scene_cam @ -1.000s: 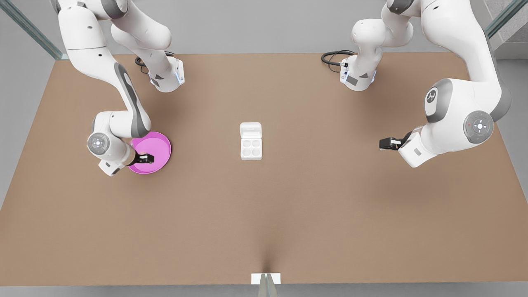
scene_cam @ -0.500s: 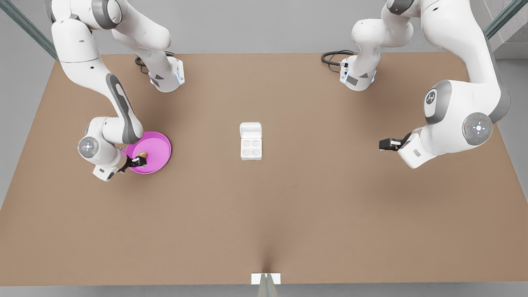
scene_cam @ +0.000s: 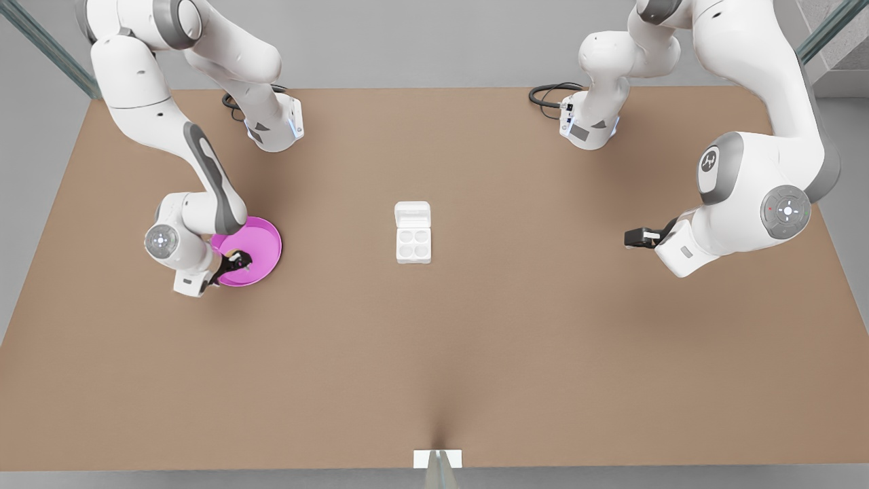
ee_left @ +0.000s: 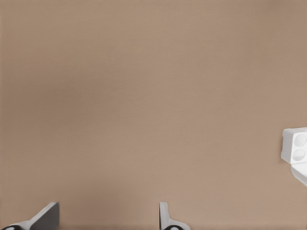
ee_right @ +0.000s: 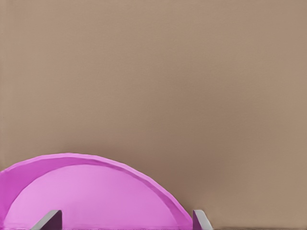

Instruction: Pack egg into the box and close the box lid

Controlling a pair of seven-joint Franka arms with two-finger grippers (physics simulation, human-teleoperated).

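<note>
right gripper (scene_cam: 237, 260) is angled down low at the front view's left, fingers (ee_right: 52, 219) spread apart. left gripper (scene_cam: 631, 236) waits level, looks open I think.

We see bright, even, diffuse light; soft blurred shadows spread on the table (scene_cam: 475, 353) beneath both arms, no glare, and renders stay slightly soft throughout.

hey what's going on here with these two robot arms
The right hand is down over the pink plate at the front view's left, fingers spread, going for the egg, which sits on the plate. The box sits mid-table with its wells empty and the box lid open. The left hand waits open at the front view's right.
</note>
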